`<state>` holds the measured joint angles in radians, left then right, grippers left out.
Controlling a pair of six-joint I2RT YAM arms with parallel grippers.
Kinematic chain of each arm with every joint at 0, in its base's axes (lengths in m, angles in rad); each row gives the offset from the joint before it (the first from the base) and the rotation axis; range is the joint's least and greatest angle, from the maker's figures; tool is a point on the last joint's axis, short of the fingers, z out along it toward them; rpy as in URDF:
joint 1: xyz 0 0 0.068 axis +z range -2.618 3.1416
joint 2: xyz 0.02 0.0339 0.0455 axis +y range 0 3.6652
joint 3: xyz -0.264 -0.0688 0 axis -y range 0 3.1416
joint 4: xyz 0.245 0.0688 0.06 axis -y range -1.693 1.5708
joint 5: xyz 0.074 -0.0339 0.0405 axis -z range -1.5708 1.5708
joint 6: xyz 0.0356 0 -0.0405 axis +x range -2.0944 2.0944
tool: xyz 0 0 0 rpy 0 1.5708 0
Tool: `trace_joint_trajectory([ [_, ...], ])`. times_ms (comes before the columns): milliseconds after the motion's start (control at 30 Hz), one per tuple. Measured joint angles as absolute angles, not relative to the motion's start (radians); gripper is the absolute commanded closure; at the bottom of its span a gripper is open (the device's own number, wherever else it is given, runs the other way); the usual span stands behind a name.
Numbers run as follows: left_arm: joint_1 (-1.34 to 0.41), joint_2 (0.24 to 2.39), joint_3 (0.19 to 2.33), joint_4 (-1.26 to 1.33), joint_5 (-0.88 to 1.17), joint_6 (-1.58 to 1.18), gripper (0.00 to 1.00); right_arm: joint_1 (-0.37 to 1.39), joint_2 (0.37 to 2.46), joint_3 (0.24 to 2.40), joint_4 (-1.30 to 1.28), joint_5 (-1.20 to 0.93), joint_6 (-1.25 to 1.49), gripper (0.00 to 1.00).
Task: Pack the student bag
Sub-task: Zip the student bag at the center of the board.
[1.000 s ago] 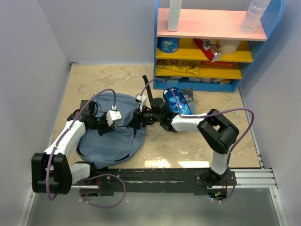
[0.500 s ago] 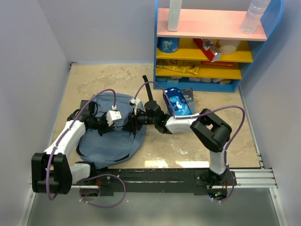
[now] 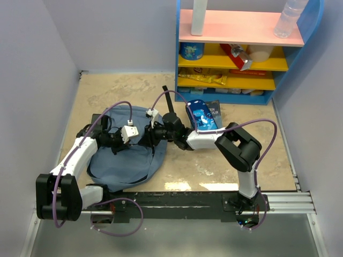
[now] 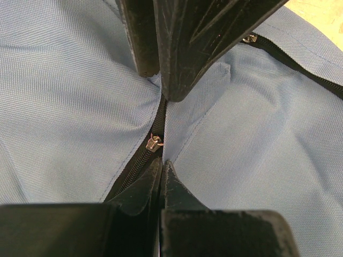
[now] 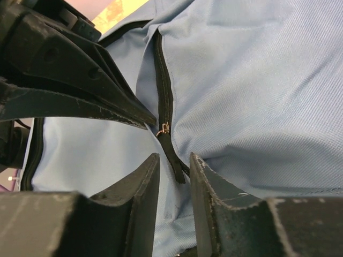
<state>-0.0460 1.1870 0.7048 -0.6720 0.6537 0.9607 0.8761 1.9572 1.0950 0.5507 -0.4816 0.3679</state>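
Note:
The student bag [image 3: 126,160] lies flat on the table's left half, slate-blue with a black zipper. My left gripper [image 4: 162,163] is shut, pinching a fold of the bag's fabric right beside the metal zipper slider [image 4: 155,143]. My right gripper [image 5: 174,158] faces it from the other side with a narrow gap between its jaws. The black zipper pull tab [image 5: 170,150] hangs in that gap, below the slider [image 5: 163,127], and neither jaw touches it. From above, the left gripper [image 3: 127,147] and right gripper [image 3: 148,135] nearly meet over the middle of the bag.
A blue shelf unit [image 3: 241,53] with a pink top stands at the back right, holding snacks and bottles. A blue pouch [image 3: 199,115] and a dark book [image 3: 213,111] lie on the table in front of it. A black strap [image 3: 167,96] trails behind the bag. Walls close in on both sides.
The right arm has reached further left over the bag, bringing its jaws around the zipper pull, and the jaws have narrowed. The left arm has stayed still.

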Motion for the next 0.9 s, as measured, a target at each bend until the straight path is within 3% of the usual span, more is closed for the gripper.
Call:
trace_joint_trajectory([
  [367,-0.046,1.187,0.705,-0.672,0.653,0.961,1.0,0.876,1.957,1.096,0.529,-0.481,0.355,0.77],
  [600,-0.046,1.187,0.705,-0.672,0.653,0.961,1.0,0.876,1.957,1.096,0.524,-0.481,0.349,1.0],
  [900,-0.046,1.187,0.705,-0.672,0.653,0.961,1.0,0.873,1.956,1.095,0.515,-0.463,0.345,1.0],
])
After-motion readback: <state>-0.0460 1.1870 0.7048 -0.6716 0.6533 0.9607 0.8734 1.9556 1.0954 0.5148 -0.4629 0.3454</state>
